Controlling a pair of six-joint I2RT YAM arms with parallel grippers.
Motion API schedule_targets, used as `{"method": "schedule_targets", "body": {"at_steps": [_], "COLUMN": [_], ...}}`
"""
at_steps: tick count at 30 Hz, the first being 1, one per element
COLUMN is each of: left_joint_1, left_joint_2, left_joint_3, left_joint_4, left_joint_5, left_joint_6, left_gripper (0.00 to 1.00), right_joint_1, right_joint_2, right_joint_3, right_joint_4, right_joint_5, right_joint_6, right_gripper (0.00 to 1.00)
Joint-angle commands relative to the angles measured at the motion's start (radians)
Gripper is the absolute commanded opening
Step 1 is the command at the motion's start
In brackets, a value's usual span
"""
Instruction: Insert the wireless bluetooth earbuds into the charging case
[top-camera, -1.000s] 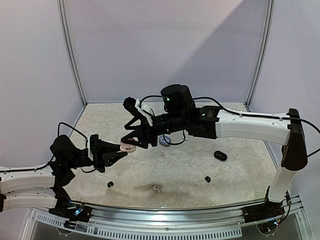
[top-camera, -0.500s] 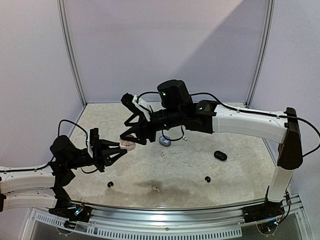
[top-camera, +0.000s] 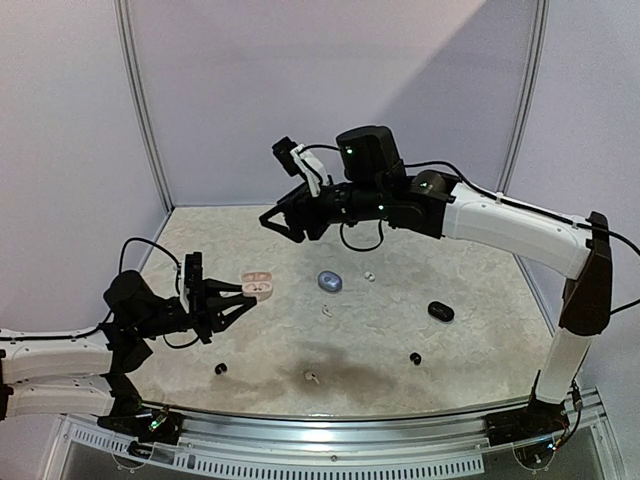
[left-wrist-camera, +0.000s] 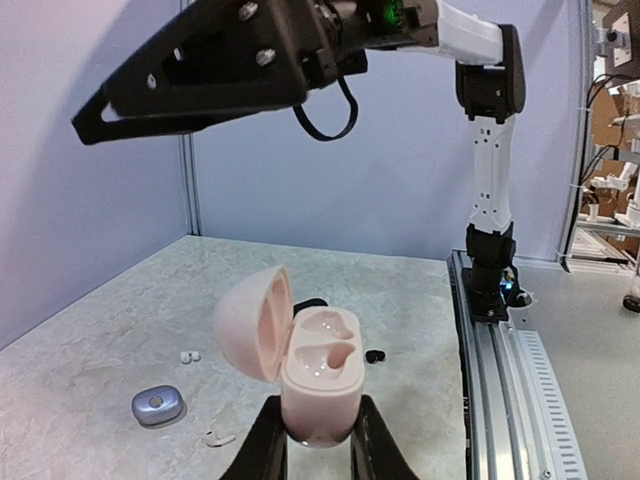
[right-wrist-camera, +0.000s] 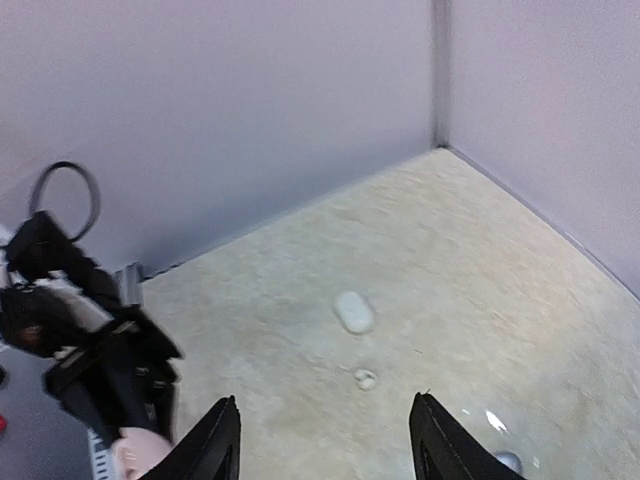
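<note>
Mottled beige worktop (top-camera: 480, 330) carries scattered white earbuds (top-camera: 369, 275) and black earbuds (top-camera: 414, 358) — all well apart from the pink charging case (left-wrist-camera: 318, 385), which sits upright with its lid open, clamped in the left gripper (top-camera: 247, 293). The right gripper (top-camera: 280, 230) hangs high above — jaws apart.

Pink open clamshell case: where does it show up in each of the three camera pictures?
Top external: the pink open plastic clamshell case sits left of centre.
Left wrist: bottom centre, lid swung open to the left.
Right wrist: only a pink sliver at the bottom left edge.
Shared landmark: the black left pincer clamped on it.
</note>
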Motion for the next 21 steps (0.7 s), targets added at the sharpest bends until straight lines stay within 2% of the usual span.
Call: {"method": "schedule_targets", "body": {"at_steps": [1,5,10,21], "left_joint_1": [-0.003,-0.002,-0.002,0.000], "left_joint_2": [0.005,-0.001,-0.004,-0.004], "left_joint_3": [-0.008,-0.011,-0.013,-0.015], "left_joint_4": [0.008,0.006,0.009,0.010], "left_joint_5": [-0.033,-0.037,-0.039,-0.041], "left_joint_6": [-0.006,0.003,0.011,0.019], "left_gripper": [0.00,0.00,0.00,0.00], "right_joint_1": [-0.095,-0.124,-0.124,-0.074], "right_joint_2": [-0.001,0.132,0.331,0.573], "right_joint_3": [0.034,0.129,0.298,0.456], "right_joint_4": [-0.249,-0.479,-0.659,-0.759], "right_joint_5": [0.371,0.429,0.349,0.290], "right_joint_6": [0.207,0.282,0.258,0.167], "right_gripper": [0.55,0.51,0.52,0.51]}}
